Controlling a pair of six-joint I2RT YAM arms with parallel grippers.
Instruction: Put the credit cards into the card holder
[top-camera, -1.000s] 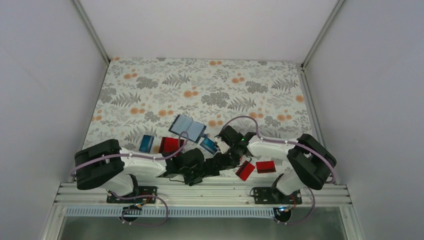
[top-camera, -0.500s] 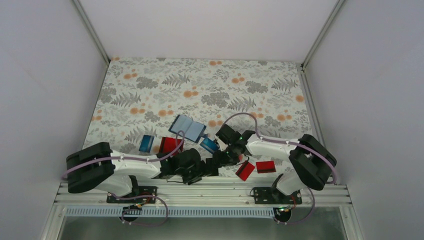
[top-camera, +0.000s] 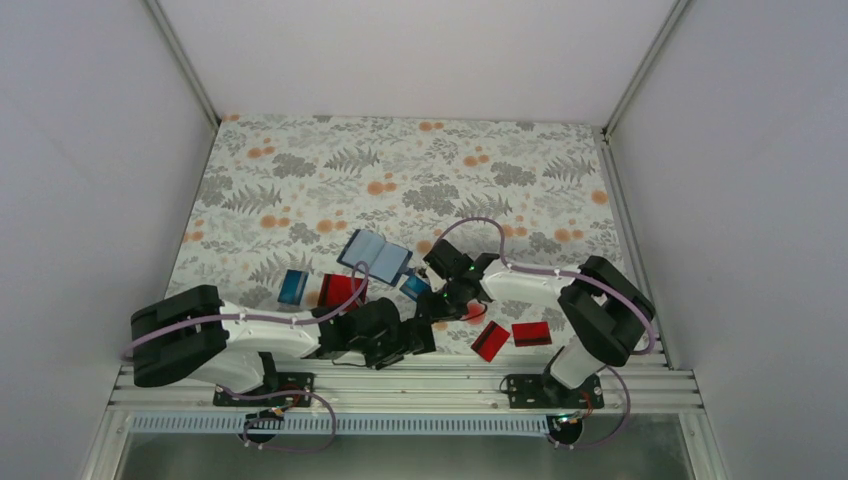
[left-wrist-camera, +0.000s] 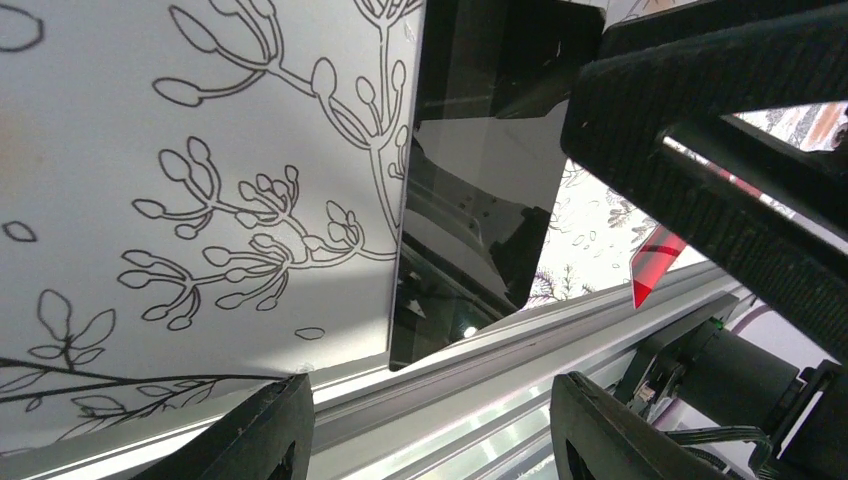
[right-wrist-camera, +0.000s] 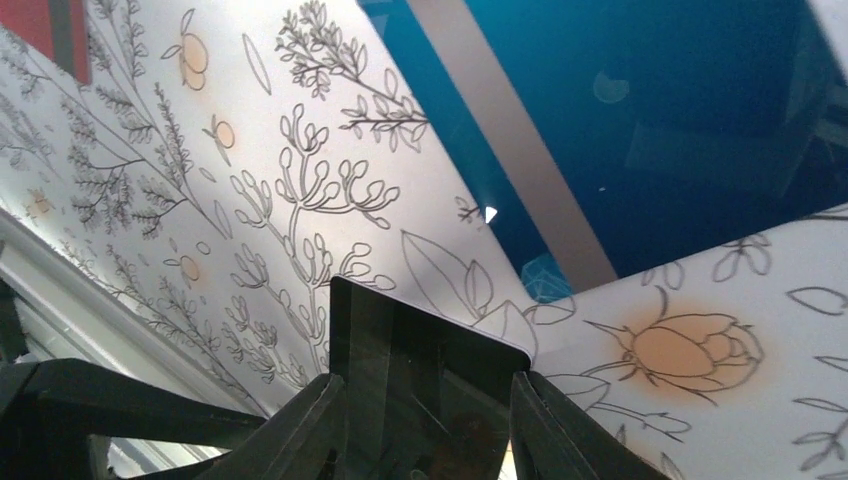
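The card holder (top-camera: 373, 256) lies open in the middle of the table. My right gripper (right-wrist-camera: 428, 400) is closing on a black credit card (right-wrist-camera: 420, 380), with its fingers at the card's two opposite edges. That black card (left-wrist-camera: 475, 190) also shows in the left wrist view, just over the table's near edge. My left gripper (left-wrist-camera: 440, 435) is open and empty below it, by the rail. A teal card with a grey stripe (right-wrist-camera: 640, 120) lies just ahead of the right gripper (top-camera: 437, 305). Other cards are a blue one (top-camera: 292, 287) and three red ones (top-camera: 342, 291).
The aluminium rail (left-wrist-camera: 520, 370) runs along the table's near edge, right under the left gripper (top-camera: 418, 338). The two arms' wrists are close together near the front middle. White walls enclose the floral table (top-camera: 420, 170) on three sides.
The right wrist has shifted left and a little away from the rail, nearer the teal card and the card holder. The left arm's elbow drew back to the left early in the second.
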